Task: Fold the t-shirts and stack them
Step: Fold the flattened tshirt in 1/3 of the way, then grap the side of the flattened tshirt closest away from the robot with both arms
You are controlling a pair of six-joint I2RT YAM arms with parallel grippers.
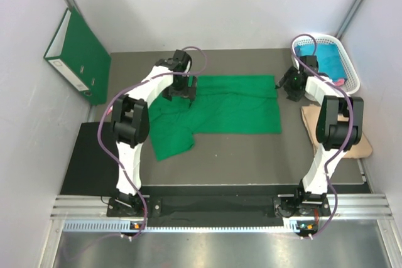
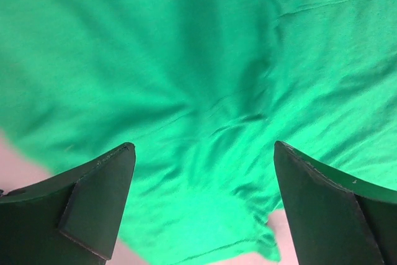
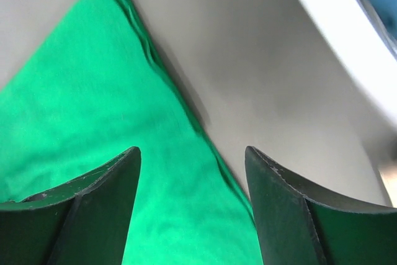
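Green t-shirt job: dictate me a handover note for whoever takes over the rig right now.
Left gripper: fingers open, empty, over the rumpled left end of the green t-shirt.
Right gripper: fingers open, empty, at its far right corner.
Teal t-shirt lies in the white basket; a tan cloth lies near the right arm.
Done: green shirt spread on the table, its far side folded over.
Left: finish folding it, then the rest, stack.

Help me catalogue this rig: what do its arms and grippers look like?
The left arm and right arm have white links, black joint housings and looping purple cables. The left gripper and right gripper have dark, wedge-shaped fingers.
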